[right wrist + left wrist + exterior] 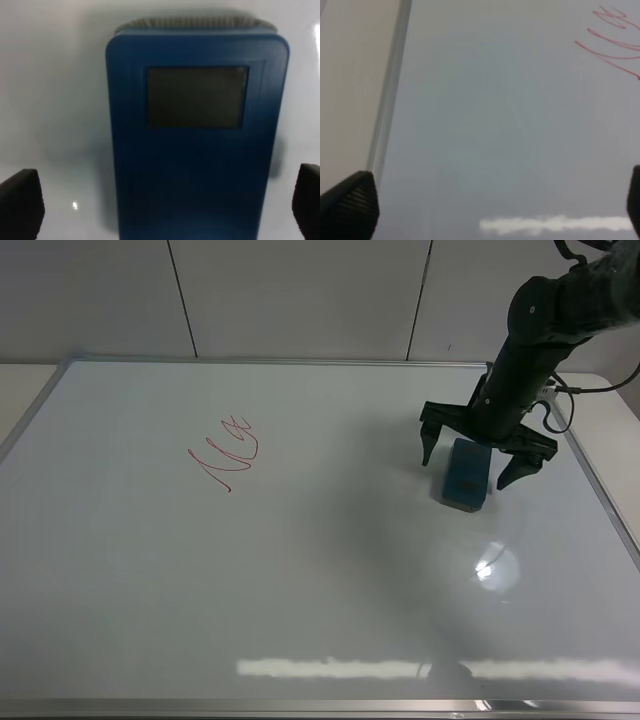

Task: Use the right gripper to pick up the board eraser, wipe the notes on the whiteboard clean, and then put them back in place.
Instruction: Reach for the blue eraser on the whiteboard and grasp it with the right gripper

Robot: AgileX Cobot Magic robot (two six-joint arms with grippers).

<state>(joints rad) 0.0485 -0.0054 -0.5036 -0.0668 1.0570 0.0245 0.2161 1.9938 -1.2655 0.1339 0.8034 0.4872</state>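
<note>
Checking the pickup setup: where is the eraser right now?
In the high view the eraser lies flat on the right part of the whiteboard, with the open right gripper straddling it, far right of the red notes.

Pointing down, right claw point(465, 472) spread wide; left claw point(490, 207) likewise spread.

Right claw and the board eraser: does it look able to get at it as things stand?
Probably yes. The right claw hangs open just above the board eraser, one finger to each side, with nothing between them. The eraser lies flat on the whiteboard.
</note>
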